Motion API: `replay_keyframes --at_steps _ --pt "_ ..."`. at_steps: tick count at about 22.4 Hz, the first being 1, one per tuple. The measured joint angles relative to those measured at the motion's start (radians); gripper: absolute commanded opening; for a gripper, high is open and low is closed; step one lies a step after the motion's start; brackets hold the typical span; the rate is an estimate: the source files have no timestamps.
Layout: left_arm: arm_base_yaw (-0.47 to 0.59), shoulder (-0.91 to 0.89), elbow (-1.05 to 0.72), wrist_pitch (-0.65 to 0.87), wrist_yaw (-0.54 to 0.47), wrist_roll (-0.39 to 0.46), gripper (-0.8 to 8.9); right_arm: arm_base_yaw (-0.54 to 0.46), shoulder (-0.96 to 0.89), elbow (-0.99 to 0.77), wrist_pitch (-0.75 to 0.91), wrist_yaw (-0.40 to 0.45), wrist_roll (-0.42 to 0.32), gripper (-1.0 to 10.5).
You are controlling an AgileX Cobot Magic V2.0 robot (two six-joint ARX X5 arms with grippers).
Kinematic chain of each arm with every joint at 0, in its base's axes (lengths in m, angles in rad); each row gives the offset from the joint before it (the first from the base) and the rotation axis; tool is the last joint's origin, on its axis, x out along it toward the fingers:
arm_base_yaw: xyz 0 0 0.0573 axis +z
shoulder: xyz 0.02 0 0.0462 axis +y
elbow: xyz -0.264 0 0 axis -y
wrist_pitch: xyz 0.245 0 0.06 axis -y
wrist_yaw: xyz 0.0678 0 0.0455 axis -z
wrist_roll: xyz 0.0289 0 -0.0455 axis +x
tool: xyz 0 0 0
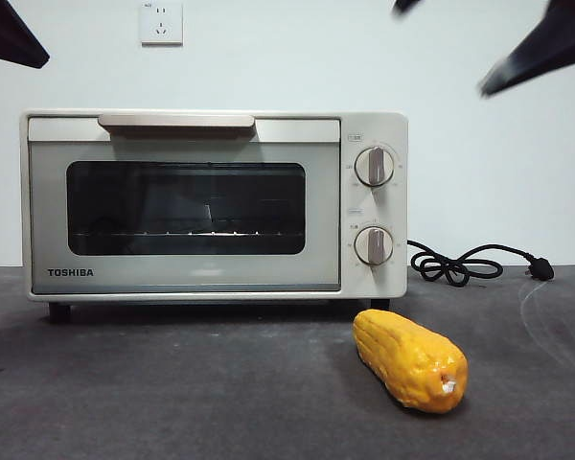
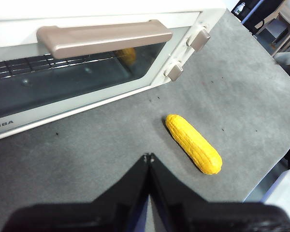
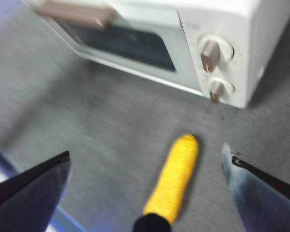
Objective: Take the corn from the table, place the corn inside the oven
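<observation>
The corn [image 1: 410, 359] lies on the table [image 1: 172, 393] in front of the oven's right end, its cut end toward the front. The oven [image 1: 214, 203] stands behind it with its door shut, handle [image 1: 176, 122] along the top. The right wrist view is blurred; there my right gripper [image 3: 147, 166] hangs open above the corn [image 3: 176, 176], one jaw on each side of it, well clear. High above the table before the oven door [image 2: 72, 77], my left gripper [image 2: 149, 158] is shut and empty, with the corn [image 2: 193, 143] off to one side.
A black cord and plug [image 1: 479, 264] lie coiled on the table to the right of the oven. Two round knobs [image 1: 374, 166] sit on the oven's right panel. A wall socket [image 1: 161, 23] is on the white wall behind.
</observation>
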Motion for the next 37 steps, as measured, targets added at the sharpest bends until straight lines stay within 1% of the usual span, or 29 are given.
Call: replay_keyframes --at_steps 1,2,3,6,9,18,21,22,25,26,30,32,34,37 --pt "0.0 0.0 0.0 -0.005 0.0 0.0 -0.05 0.037 0.057 0.023 -0.024 0.065 0.0 5.7" --pt "-0.001 0.0 0.0 -0.009 0.0 0.0 -0.05 0.061 0.108 0.036 -0.039 0.101 0.0 5.7" --pt "-0.001 0.0 0.0 -0.009 0.0 0.0 -0.05 0.077 0.155 0.039 -0.044 0.116 0.0 5.7" --pt "-0.002 0.0 0.0 -0.01 0.0 0.001 -0.05 0.105 0.28 0.039 -0.073 0.119 0.005 5.7" --pt "-0.002 0.0 0.0 -0.009 0.0 0.001 -0.05 0.125 0.367 0.039 -0.084 0.117 0.02 5.7" --pt "-0.002 0.0 0.0 -0.01 0.0 0.001 -0.05 0.135 0.538 0.039 -0.053 0.111 0.032 5.5" --pt "-0.002 0.001 0.0 -0.01 0.0 0.001 -0.05 0.135 0.576 0.039 -0.051 0.108 0.034 4.2" --pt "-0.002 0.001 0.0 -0.009 0.0 0.001 -0.05 0.135 0.579 0.039 -0.051 0.108 0.034 3.6" --pt "-0.002 0.001 0.0 -0.01 0.0 0.001 -0.05 0.137 0.58 0.039 -0.051 0.087 0.035 0.1" --pt "-0.002 0.001 0.0 -0.01 0.0 0.001 -0.05 0.138 0.58 0.04 -0.053 0.082 0.034 -0.1" --pt "-0.002 0.001 0.0 -0.009 0.0 0.001 -0.05 0.159 0.579 0.05 -0.074 0.082 0.027 -0.1" --pt "-0.002 0.001 0.0 0.003 0.0 0.001 -0.05 0.181 0.577 0.08 -0.112 0.082 0.023 -0.1" --pt "-0.002 0.002 0.0 0.051 0.0 -0.002 -0.05 0.212 0.556 0.126 -0.133 0.082 0.021 -0.1" --pt "-0.002 0.006 0.0 0.169 0.0 -0.039 -0.05 0.266 0.488 0.225 -0.17 0.082 0.019 -0.1"
